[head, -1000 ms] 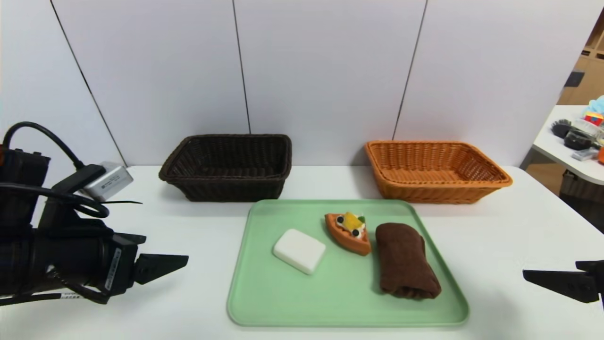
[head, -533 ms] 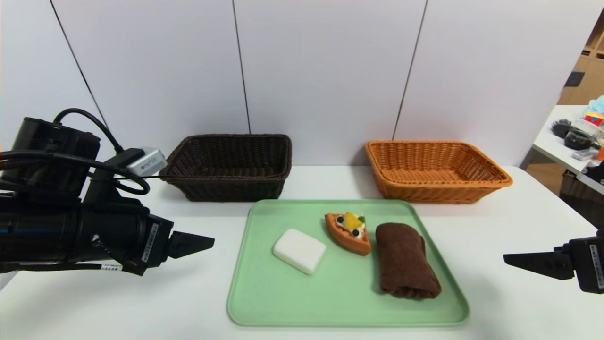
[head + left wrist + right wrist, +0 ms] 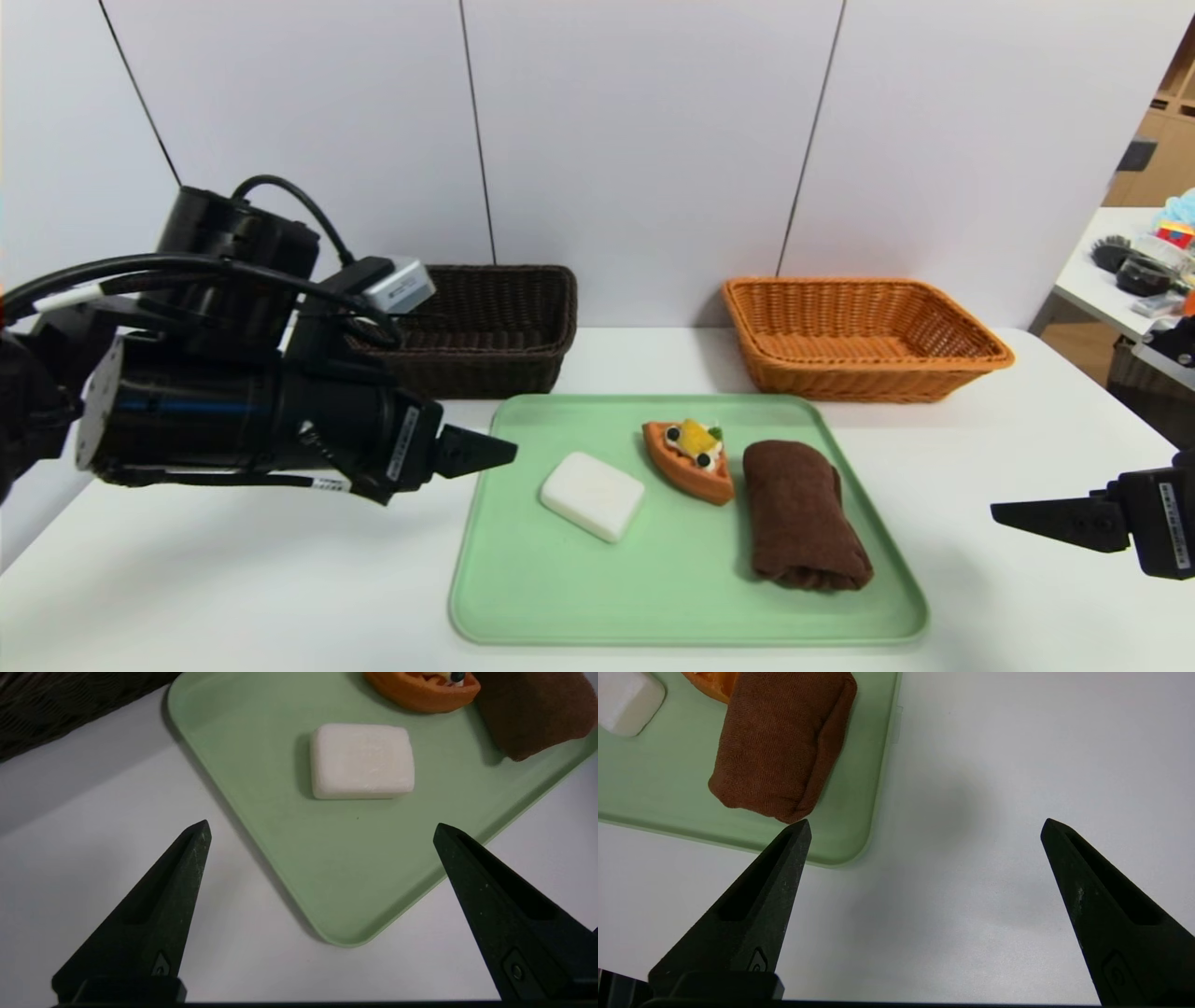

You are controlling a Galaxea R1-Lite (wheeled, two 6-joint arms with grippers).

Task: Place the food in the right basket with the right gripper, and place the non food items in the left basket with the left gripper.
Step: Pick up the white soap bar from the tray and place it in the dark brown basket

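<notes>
Toy pastry (image 3: 691, 460), orange and cream-topped, resting mid-tray, flanked close on one side by white soap-like block (image 3: 592, 496) and on the other by rolled dark brown towel (image 3: 802, 514), near or perhaps brushing the pastry's hull; which, not clear. All three lying on pale green tray (image 3: 672, 597), with bare tray floor open toward the near rim and a narrow margin between towel and the tray's right edge. Beyond the far rim, on the white table (image 3: 233, 579): dark brown basket (image 3: 485, 322) at left, orange-tan basket (image 3: 859, 338) at right, well apart, a bare strip of tabletop between them.

Left gripper (image 3: 481, 452) poised over the tray's left edge, fingers spread wide and holding nothing, aimed down at the white block (image 3: 362, 760) with green tray corner (image 3: 345, 933) just under the tips. Arm body partly masking the dark basket's left end.

Right gripper (image 3: 1027, 515) hovering off the tray's right side over bare table, fingers likewise wide apart and unladen; towel end (image 3: 780, 746) and tray rim (image 3: 873, 812) just beside one fingertip (image 3: 798, 835). Wide clear tabletop on both outer flanks.
</notes>
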